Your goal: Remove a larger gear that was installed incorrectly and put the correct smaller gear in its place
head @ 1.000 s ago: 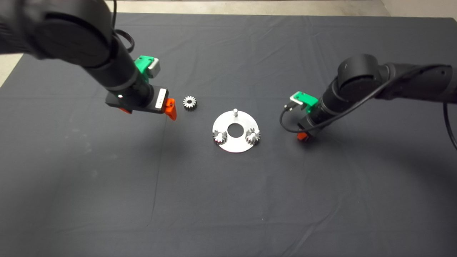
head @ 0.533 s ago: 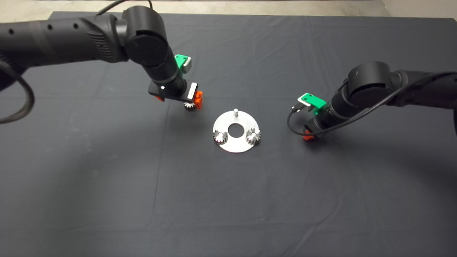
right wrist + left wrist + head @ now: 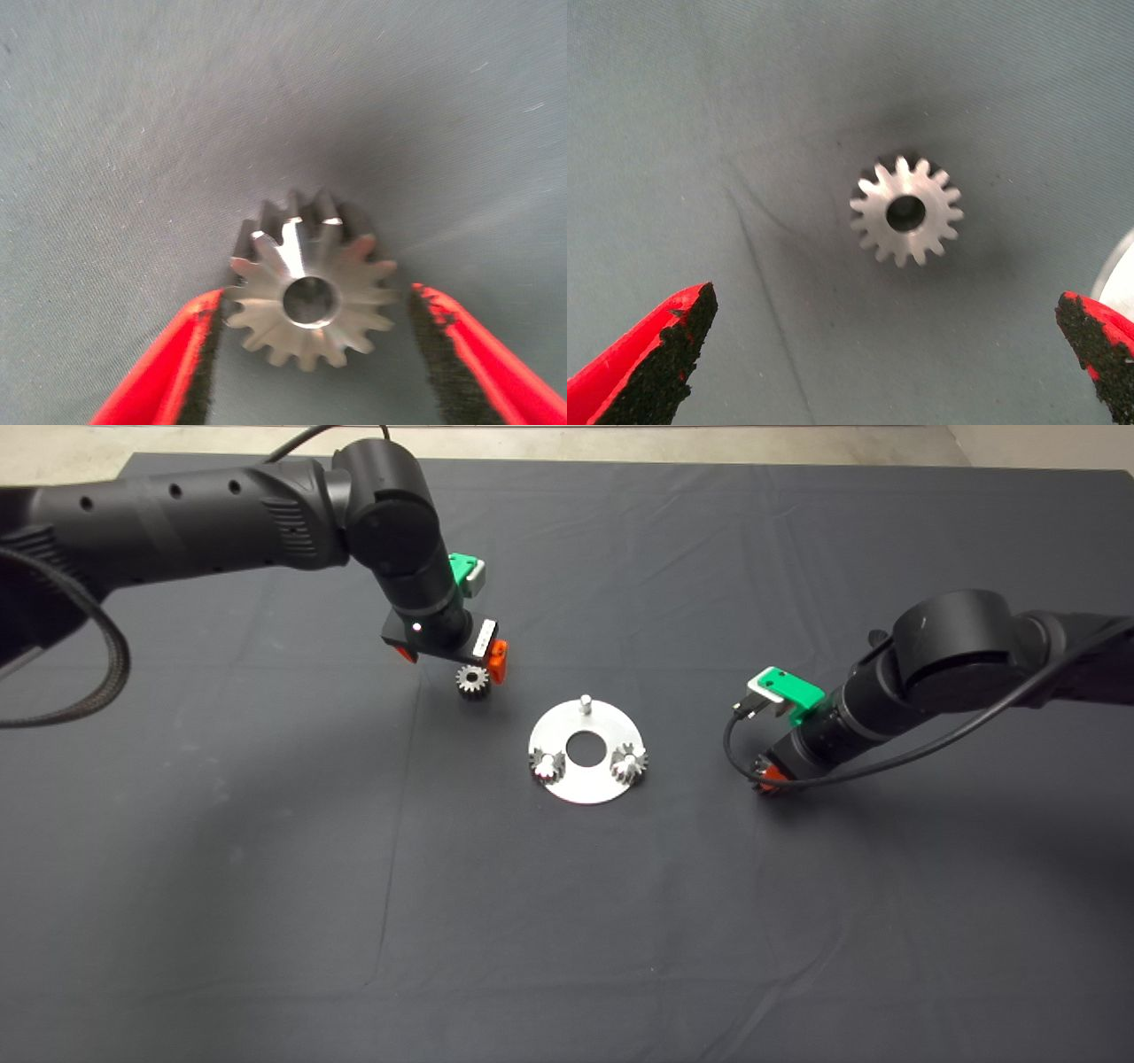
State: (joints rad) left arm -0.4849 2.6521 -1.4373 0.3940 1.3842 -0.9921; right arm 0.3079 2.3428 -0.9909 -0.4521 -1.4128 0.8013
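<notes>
Above the smaller gear, left gripper poised

At centre sits the round plate [image 3: 585, 784], one pin [image 3: 584, 702] bare. Right gripper [image 3: 310, 354], fingers apart, straddles the larger gear [image 3: 310, 283] lying at frame right. Left gripper [image 3: 886, 354], spread wide, hangs directly over the smaller gear [image 3: 905, 212], lying flat upper left of the plate.

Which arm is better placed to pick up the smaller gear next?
Left. Its end effector hangs open right above the smaller gear, while the right end effector is across the plate, around the larger gear.
</notes>
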